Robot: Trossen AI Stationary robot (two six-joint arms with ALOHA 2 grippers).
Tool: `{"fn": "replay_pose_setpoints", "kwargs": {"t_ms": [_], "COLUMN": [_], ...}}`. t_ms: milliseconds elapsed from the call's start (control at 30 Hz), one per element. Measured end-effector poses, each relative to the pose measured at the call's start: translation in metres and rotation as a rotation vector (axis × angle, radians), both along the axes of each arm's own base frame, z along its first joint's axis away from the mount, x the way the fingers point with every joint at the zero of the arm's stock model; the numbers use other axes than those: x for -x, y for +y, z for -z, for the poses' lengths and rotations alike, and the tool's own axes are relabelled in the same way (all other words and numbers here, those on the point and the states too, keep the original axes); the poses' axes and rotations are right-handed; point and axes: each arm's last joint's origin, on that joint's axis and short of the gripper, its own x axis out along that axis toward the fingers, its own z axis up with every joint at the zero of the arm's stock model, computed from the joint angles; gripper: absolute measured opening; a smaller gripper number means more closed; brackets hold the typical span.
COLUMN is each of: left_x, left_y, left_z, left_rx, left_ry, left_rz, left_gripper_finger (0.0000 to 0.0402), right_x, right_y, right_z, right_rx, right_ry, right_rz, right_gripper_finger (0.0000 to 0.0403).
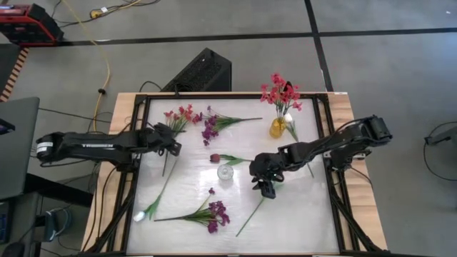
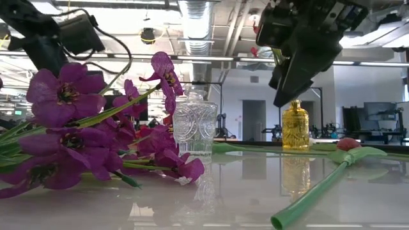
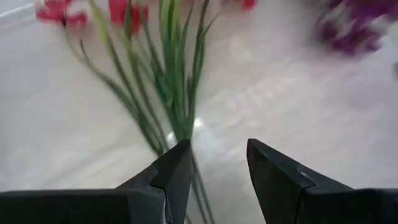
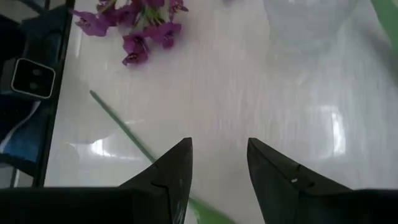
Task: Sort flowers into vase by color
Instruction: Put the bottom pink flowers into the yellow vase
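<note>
Your low view shows the clear vase and gold vase upright; overhead, flowers lie scattered on the table. Right gripper and left gripper hang released, empty. The left arm reads TROSSEN.

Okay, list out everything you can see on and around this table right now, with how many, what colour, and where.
Amber vase: one, golden, far right of the table, holding red flowers.
Clear vase: one, glass, table centre, empty.
Red-pink spray: one, far left, lying flat.
Purple spray: one, far centre, lying flat.
Second purple spray: one, near centre, lying flat.
Maroon bud: one, beside the clear vase, lying flat.
Whitish bud: one, near left corner, long green stalk.
Red tulip with a green stem: one, near centre-right, under the right gripper.
Black box: one, on the floor beyond the table.
Yellow cable: one, on the floor, far left.
Left gripper: open, over the red-pink spray's stalks.
Right gripper: open, above the red tulip's stem.
</note>
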Motion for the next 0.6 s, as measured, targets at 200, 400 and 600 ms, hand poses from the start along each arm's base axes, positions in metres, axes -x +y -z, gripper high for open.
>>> {"fn": "replay_pose_setpoints", "kwargs": {"t_ms": [200,400,600], "left_x": [-0.002,-0.001,-0.013], "left_y": [0.001,0.000,0.005], "left_z": [0.004,0.003,-0.006], "left_rx": [0.025,0.033,-0.112], "left_ry": [-0.003,-0.013,-0.078], "left_rz": [-0.042,-0.063,0.033], "left_gripper_finger": [0.0144,0.0144,0.0144], "right_x": [0.007,0.013,0.022], "right_y": [-0.001,-0.005,-0.005], "right_z": [-0.009,-0.009,-0.004], "right_rx": [0.059,0.070,0.033], "right_ry": [-0.036,0.015,0.147], "right_rz": [-0.083,-0.081,-0.006], "right_gripper_finger": [0.0178,0.0178,0.0178]}}
